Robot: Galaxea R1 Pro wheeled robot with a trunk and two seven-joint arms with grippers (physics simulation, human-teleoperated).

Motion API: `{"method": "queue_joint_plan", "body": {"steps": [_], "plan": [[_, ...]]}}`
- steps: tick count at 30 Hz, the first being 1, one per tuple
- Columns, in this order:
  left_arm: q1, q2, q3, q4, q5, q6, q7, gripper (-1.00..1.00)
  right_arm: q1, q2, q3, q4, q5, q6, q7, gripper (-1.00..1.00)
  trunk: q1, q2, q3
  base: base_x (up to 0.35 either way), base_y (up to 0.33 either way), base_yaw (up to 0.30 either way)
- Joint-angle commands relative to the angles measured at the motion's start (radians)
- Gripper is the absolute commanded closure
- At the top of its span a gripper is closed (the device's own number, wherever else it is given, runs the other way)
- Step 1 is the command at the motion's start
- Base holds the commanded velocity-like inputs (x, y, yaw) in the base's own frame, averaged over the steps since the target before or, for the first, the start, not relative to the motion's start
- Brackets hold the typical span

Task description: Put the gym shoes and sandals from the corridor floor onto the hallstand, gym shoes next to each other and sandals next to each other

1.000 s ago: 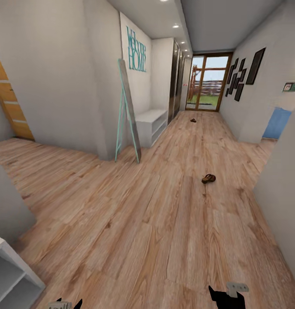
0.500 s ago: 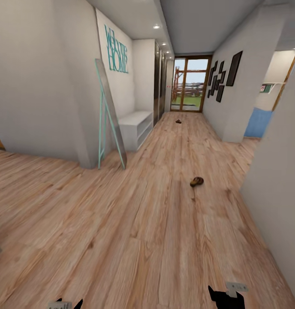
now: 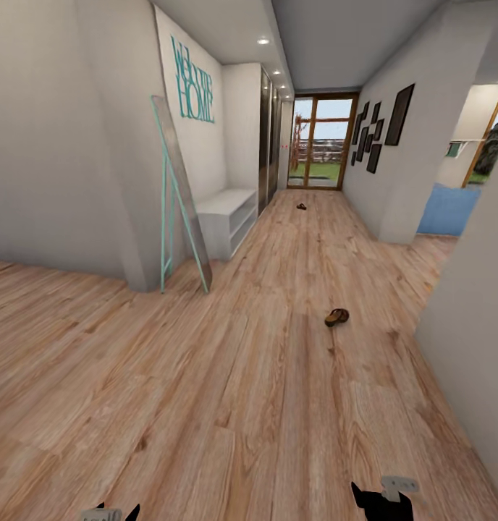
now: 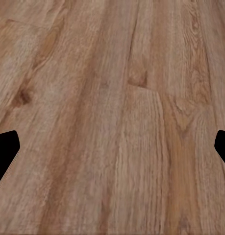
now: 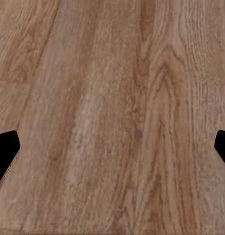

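Observation:
One brown sandal (image 3: 336,317) lies on the corridor floor (image 3: 242,405), ahead and slightly right of me. A second sandal (image 3: 301,207) lies far down the corridor near the glass door. The light-grey hallstand (image 3: 227,214) stands against the left wall, its bench top bare. The gym shoes are out of view. My left gripper (image 3: 111,514) and right gripper (image 3: 383,499) sit at the bottom edge of the head view. In the wrist views, the left gripper (image 4: 112,152) and right gripper (image 5: 112,152) are open over bare planks, with nothing between the fingers.
A teal-framed mirror (image 3: 181,195) leans on the wall corner just before the hallstand. A grey wall corner (image 3: 473,318) juts in on the right. A glass door (image 3: 318,150) closes the far end. Framed pictures (image 3: 383,130) hang on the right wall.
The whole head view has shifted as the robot turned and rolled on: the white shelf unit and orange door at left dropped out of frame. The sandals lie where they were. Both grippers are unchanged.

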Motion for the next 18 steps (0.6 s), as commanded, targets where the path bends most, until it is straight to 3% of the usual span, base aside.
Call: {"method": "queue_joint_plan", "body": {"steps": [1,18], "plan": [[-0.001,-0.001,0.008,0.001,-0.001,0.000,-0.010,-1.00,-0.001,0.000,0.000,0.001,-0.011,-0.003,0.009,-1.00,0.000,0.000,-0.001,0.337,0.000,0.000],[-0.001,-0.001,0.008,0.001,-0.001,0.001,-0.010,-1.00,-0.001,0.010,0.002,0.001,-0.009,-0.004,0.009,-1.00,0.000,0.000,-0.001,0.338,0.000,0.000]]}}
